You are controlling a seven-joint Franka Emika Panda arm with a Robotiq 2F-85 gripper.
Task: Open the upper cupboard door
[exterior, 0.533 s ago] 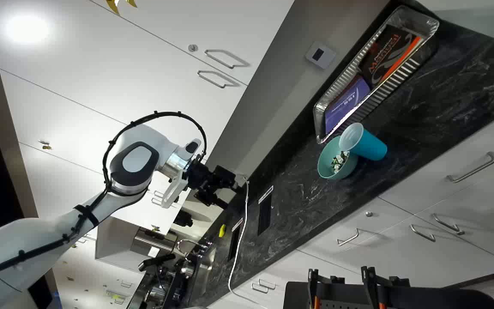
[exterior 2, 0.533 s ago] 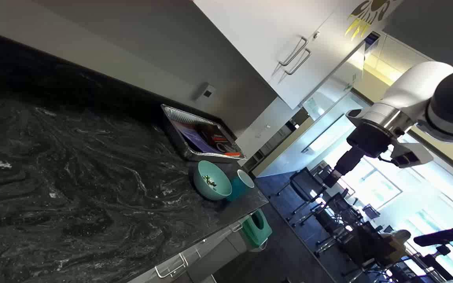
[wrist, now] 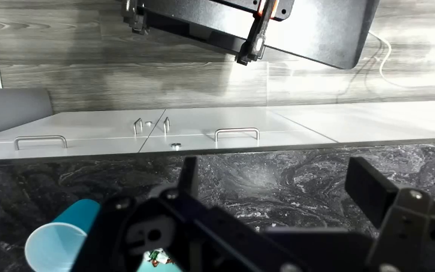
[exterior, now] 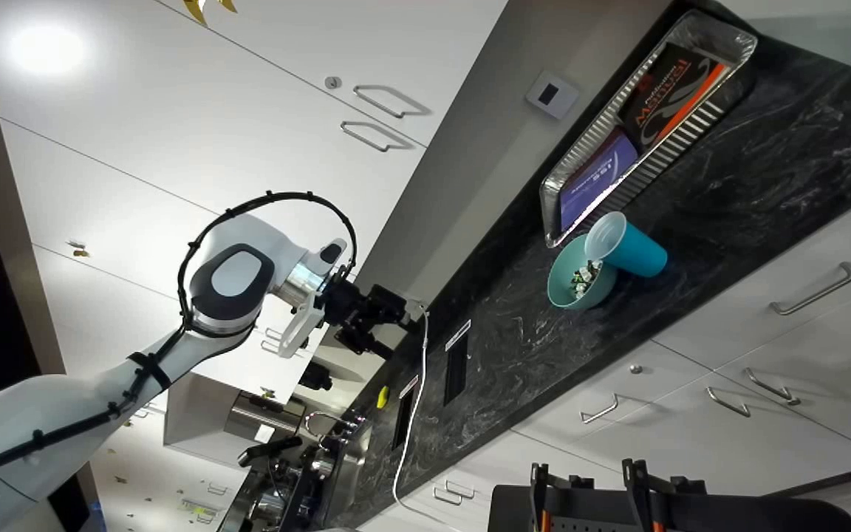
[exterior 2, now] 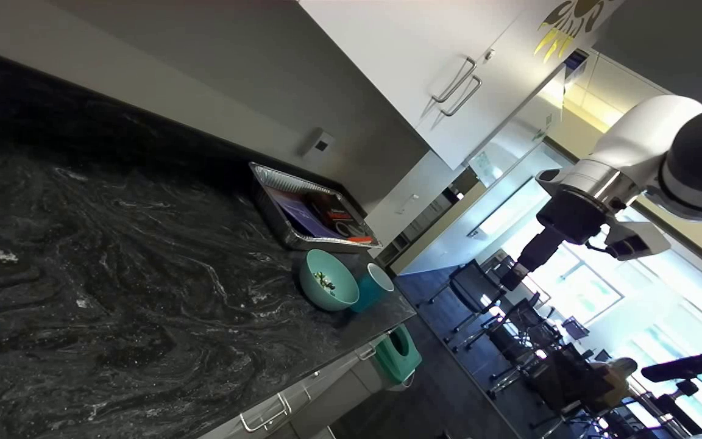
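Observation:
The upper cupboard doors are flat glossy white panels, all shut. One upper cupboard door [exterior: 174, 118] has a thin silver bar handle [exterior: 375, 137] near its corner, and the neighbouring door has a matching handle [exterior: 387, 101] across the seam. Two such doors [exterior 2: 400, 49] with paired handles [exterior 2: 456, 79] show in an exterior view. My gripper [exterior: 401, 336] is apart from these handles, past the doors' handle-side edge, pointing toward the countertop; it also shows in an exterior view [exterior 2: 515, 275]. In the wrist view my gripper [wrist: 274, 176] is open and empty over the countertop; no upper door shows there.
The dark marbled countertop [exterior: 529, 347] holds a teal bowl [exterior: 566, 273], a blue cup [exterior: 636, 251] and a foil tray [exterior: 555, 196] with books. White lower fronts with bar handles [wrist: 236, 130] line the counter. A black stand with clamps [wrist: 315, 34] stands before it. A white cable [exterior: 418, 403] crosses the counter.

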